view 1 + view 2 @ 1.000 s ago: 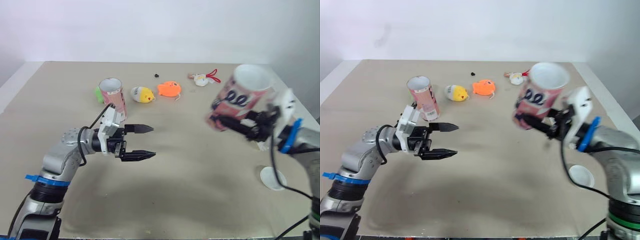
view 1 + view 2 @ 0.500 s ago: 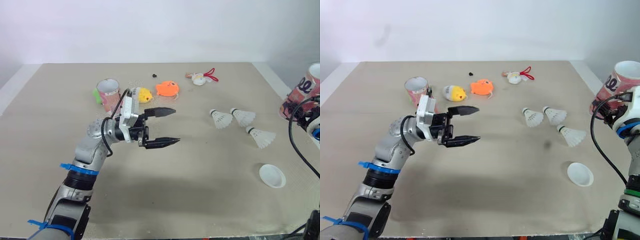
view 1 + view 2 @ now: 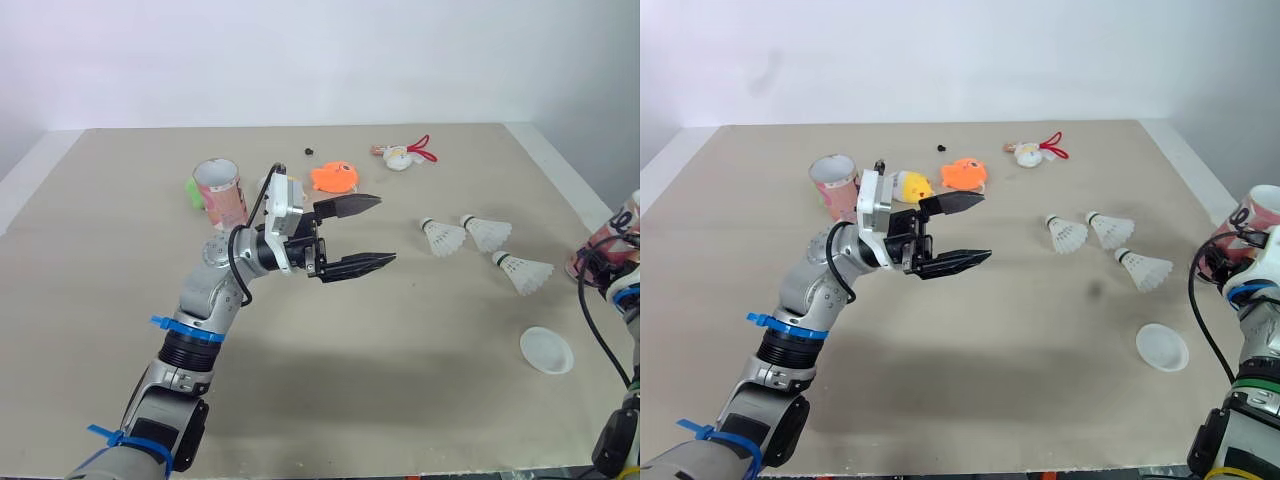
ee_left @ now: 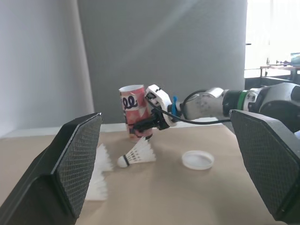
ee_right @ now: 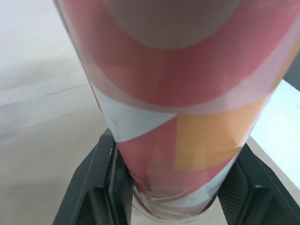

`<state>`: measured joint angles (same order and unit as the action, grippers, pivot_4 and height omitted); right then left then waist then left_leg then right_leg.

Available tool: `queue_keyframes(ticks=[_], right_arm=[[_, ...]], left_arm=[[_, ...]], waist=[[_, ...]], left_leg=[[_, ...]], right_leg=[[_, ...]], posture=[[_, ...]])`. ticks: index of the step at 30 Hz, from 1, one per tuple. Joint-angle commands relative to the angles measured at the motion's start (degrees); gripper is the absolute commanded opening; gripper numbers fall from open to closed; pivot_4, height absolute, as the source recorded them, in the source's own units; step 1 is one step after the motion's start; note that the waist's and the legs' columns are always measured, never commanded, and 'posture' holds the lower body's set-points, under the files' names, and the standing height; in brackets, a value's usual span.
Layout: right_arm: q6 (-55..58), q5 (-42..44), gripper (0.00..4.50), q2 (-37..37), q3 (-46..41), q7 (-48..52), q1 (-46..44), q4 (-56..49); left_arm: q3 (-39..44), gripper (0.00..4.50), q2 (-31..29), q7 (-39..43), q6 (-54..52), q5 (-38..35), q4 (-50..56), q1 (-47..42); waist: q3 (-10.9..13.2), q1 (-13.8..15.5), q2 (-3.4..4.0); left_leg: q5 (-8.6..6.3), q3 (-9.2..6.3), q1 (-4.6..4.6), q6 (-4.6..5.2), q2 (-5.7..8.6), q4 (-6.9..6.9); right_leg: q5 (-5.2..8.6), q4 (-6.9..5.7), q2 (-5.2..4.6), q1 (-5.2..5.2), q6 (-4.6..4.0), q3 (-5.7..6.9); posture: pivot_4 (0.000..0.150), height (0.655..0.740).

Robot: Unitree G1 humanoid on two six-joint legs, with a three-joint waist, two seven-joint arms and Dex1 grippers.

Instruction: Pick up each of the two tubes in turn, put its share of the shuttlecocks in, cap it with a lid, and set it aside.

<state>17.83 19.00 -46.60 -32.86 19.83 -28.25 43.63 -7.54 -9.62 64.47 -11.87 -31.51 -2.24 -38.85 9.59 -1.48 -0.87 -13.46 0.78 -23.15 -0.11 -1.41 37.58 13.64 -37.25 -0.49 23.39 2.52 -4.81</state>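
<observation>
- The other tube [image 3: 222,190] stands far left on the table [image 3: 330,400], mouth up, no lid on
- The left claw [image 3: 385,229] is wide open and empty, in the air to the right of it
- Three shuttlecocks [image 3: 440,236] lie on their sides further right; I think the claw should pinch the nearest one softly, so the feathers don't bend
- The white lid [image 3: 546,351] lies flat near them
- The right claw [image 5: 171,197] grips a tube [image 3: 1252,215] at the table's right edge; best held straight, mouth up
</observation>
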Motion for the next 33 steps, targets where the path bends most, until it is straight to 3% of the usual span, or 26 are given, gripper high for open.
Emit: queue_keyframes(ticks=[1, 3, 4, 7, 8, 22, 33], right_arm=[[0.27, 2.61, 2.17, 0.84, -2.57, -0.06, 1.78, -3.80], [1.25, 3.71, 3.05, 1.47, -3.23, -0.08, 2.93, -4.99], [1.49, 4.33, 3.05, 1.76, -3.48, 0.30, 3.46, -5.81], [2.66, 5.32, 4.31, 2.15, -3.34, 0.57, 4.66, -8.09], [3.04, 5.44, 4.42, 2.17, -3.20, 0.46, 4.91, -8.58], [7.41, 6.65, 4.42, -0.43, -3.32, 3.35, 7.05, -11.13], [12.95, 8.60, 4.42, -2.64, -5.42, 7.06, 15.73, -21.38]], left_arm=[[-0.19, 4.50, 0.19, 0.65, -0.50, -0.44, 0.54, -1.38], [-0.19, 4.50, 0.19, 0.66, -0.66, -0.47, 0.34, -1.62], [-0.18, 4.50, 0.20, 0.61, -0.73, -0.48, 0.21, -1.75], [-0.14, 4.50, 0.29, 0.45, -0.99, -0.44, -0.18, -2.01], [-0.14, 4.50, 0.31, 0.46, -1.03, -0.41, -0.25, -2.04], [-0.11, 4.50, -0.10, 0.85, -2.12, -0.70, 0.53, -0.81], [0.71, 4.50, -0.77, 1.11, -2.81, -1.64, 0.88, -0.70]], waist=[[0.00, -0.03, 0.01], [0.00, -0.04, 0.00], [0.00, -0.04, 0.00], [0.00, -0.04, 0.01], [-0.01, -0.05, 0.02], [-0.02, -0.08, 0.06], [-0.04, -0.05, 0.08]], left_leg=[[0.00, 0.02, 0.00, 0.00, 0.00, 0.00], [0.00, 0.07, 0.01, 0.00, 0.00, 0.00], [0.00, 0.07, 0.01, 0.00, 0.00, 0.00], [0.00, 0.10, 0.01, 0.00, 0.00, 0.02], [0.00, 0.11, 0.02, 0.00, -0.01, 0.02], [0.00, 0.27, 0.05, 0.00, -0.01, 0.02], [0.00, 0.29, 0.04, 0.00, 0.00, 0.02]], right_leg=[[-0.01, 0.01, 0.00, 0.00, 0.01, -0.02], [-0.03, 0.04, 0.00, 0.00, 0.08, -0.06], [-0.03, 0.04, 0.00, 0.00, 0.09, -0.06], [-0.06, 0.07, 0.01, -0.01, 0.14, -0.09], [-0.06, 0.07, 0.01, -0.01, 0.14, -0.10], [-0.08, 0.08, 0.01, 0.01, 0.23, -0.26], [0.05, 0.10, 0.01, 0.01, 0.52, -0.30]], posture=[[0.150, 0.7400], [0.150, 0.7400], [0.150, 0.7400], [0.150, 0.7400], [0.150, 0.7400], [0.150, 0.7400], [0.150, 0.7400]])
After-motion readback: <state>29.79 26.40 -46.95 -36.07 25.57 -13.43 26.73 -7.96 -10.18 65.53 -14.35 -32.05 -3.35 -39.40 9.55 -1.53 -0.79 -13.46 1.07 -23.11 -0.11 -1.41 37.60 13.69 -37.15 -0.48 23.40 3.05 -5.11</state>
